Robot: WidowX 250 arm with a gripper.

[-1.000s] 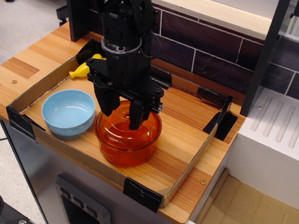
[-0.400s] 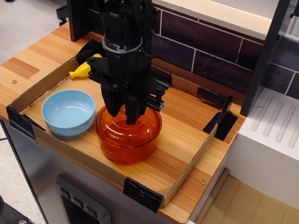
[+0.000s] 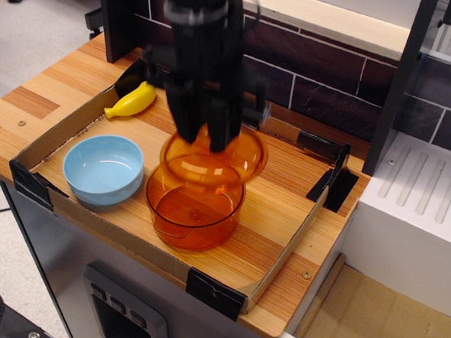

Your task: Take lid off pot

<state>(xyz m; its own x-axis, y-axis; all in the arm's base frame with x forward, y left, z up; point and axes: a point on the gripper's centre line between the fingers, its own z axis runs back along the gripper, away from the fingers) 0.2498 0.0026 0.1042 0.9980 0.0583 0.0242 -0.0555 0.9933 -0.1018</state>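
While you look at the single view, you have the gripper [image 3: 206, 141] in the upper middle of the frame, its black fingers [image 3: 224, 131] pointing down and clenched on the lid [image 3: 226, 165]. You can see the lid hanging in the air, clear of the pot's rim and a little to the upper right of it, its far edge overlapping the wooden floor behind. The fingers hide the knob, so you cannot tell exactly how it is pinched. Motion blur smears the arm above.

Below the lid, you find the pot [image 3: 194, 209] standing upright and open at the centre of the frame, on the wooden floor of the tray [image 3: 281, 253], near the tray's front cardboard wall. Just left of the pot sits the blue bowl [image 3: 103, 169], upright, close beside it but whether they touch you cannot tell. Further up and left, near the tray's back corner, lies a yellow banana [image 3: 132, 101], well apart from the pot. Behind everything runs a dark brick wall [image 3: 330, 87].
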